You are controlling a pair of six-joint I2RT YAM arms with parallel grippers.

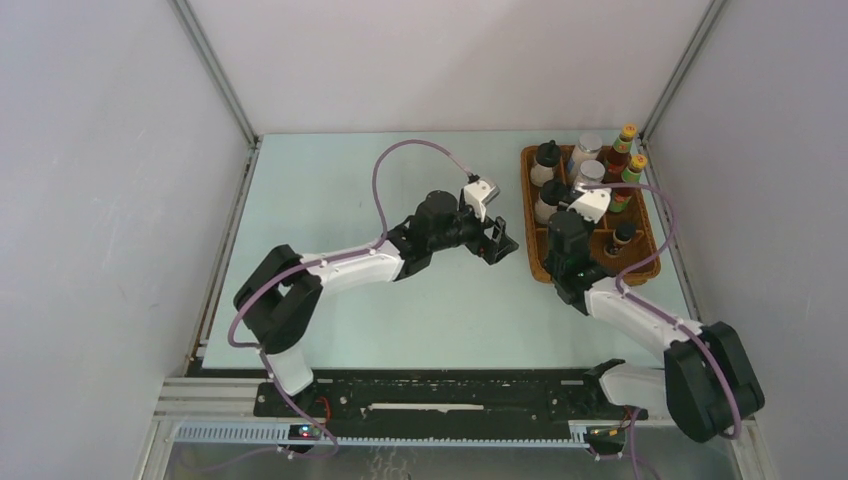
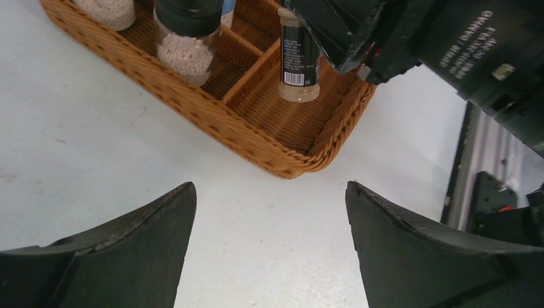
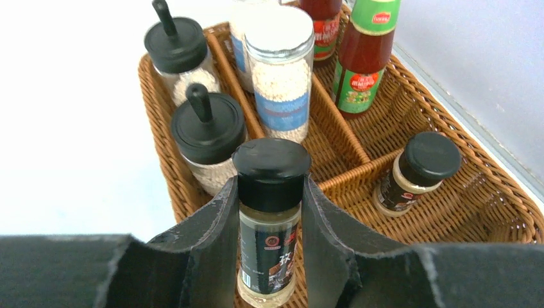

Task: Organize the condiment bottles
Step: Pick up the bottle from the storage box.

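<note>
The right claw [image 3: 268, 187] pinches a tiny dark jar [image 3: 268, 221] by its black cap, with a smooth dark finger [image 3: 215, 224] pressed flat against each side of the cap. The jar stands upright at the near end of the brown wicker tray [image 3: 507, 205]. Whether its base touches the weave cannot be told. The left claw [image 2: 268, 192] is spread wide and holds nothing. It hangs over bare table [image 2: 96, 147], just beside the tray's near left corner.

A second tiny dark jar [image 3: 416, 172] stands apart to the right of the held one, in the near right compartment. Two black-lidded white jars [image 3: 206, 138] sit one behind the other in the left column; they are round, filled with pale grains, and each lid has a stubby knob. Two silver-lidded jars [image 3: 280, 77] occupy the middle column, tall clear cylinders with a blue label band and pale granules inside. Two red sauce bottles [image 3: 360, 64] with green labels stand at the far right, and their orange caps [image 1: 637, 161] show in the top view. The tray is tightly woven, with low woven dividers and a rounded rim.

The table is matte pale blue-green, with faint scuffs. Plain pale grey wall panels [image 1: 100, 200] close it in on three sides, joined by aluminium posts [image 1: 217, 70]. A purple cable [image 1: 380, 170] loops above the left arm.
</note>
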